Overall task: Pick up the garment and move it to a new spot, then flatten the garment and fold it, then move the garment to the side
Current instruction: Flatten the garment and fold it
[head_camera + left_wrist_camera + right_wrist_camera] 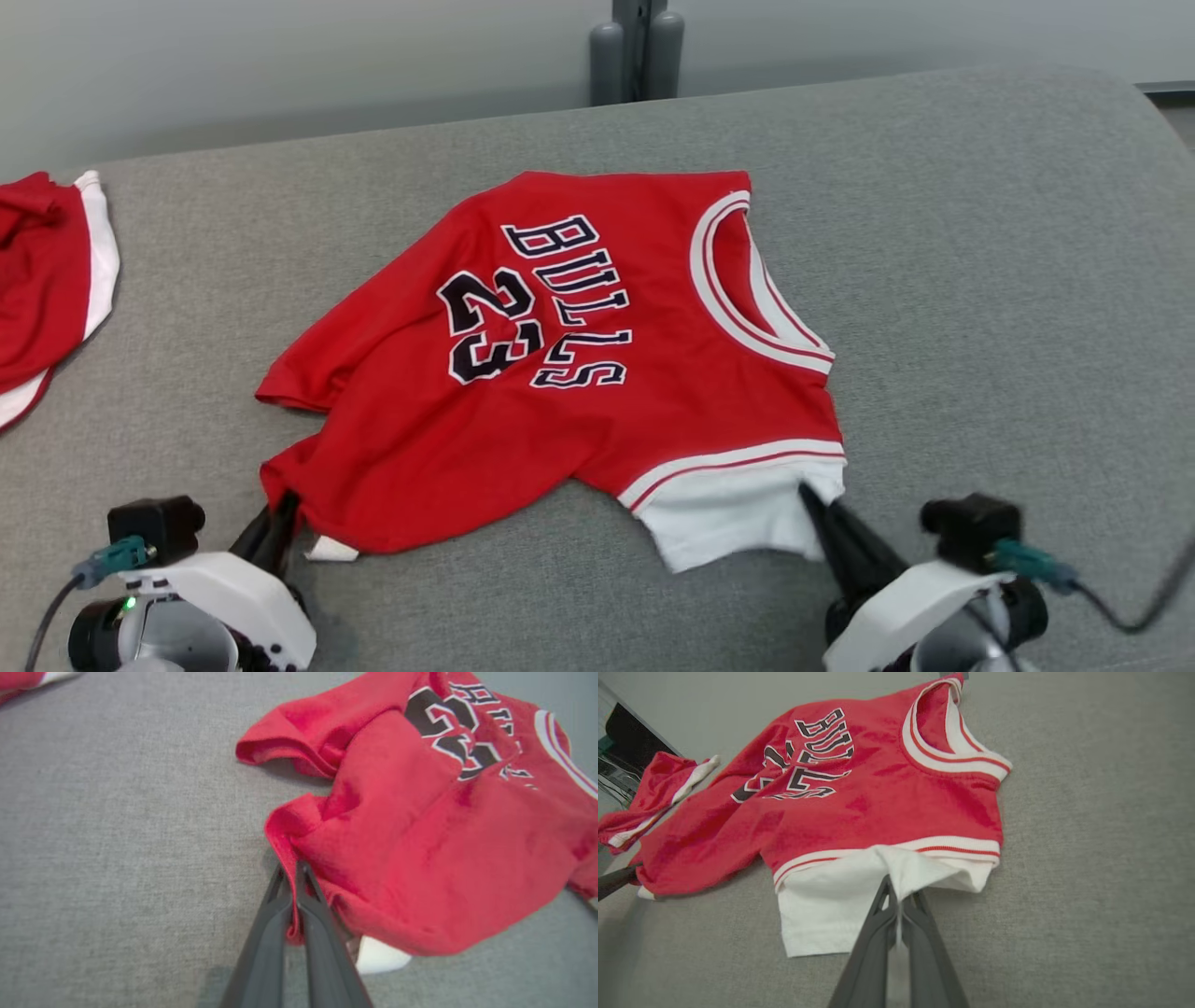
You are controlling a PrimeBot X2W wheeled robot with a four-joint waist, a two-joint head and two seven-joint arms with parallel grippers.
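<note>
The garment (560,373) is a red jersey with black "BULLS 23" lettering and a white sleeve, lying rumpled on the grey surface. My left gripper (285,509) sits at its near left corner, shut on the red hem. The left wrist view shows the dark fingers (299,905) pinching a fold of red cloth (420,858). At the near right, my right gripper (812,499) is shut on the white sleeve edge. In the right wrist view the white fabric (840,905) rises between the closed fingers (896,914).
A second red and white piece of clothing (47,280) lies at the left edge of the grey padded surface (980,280). A dark post (637,51) stands behind the far edge. A cable (1139,607) trails from my right wrist.
</note>
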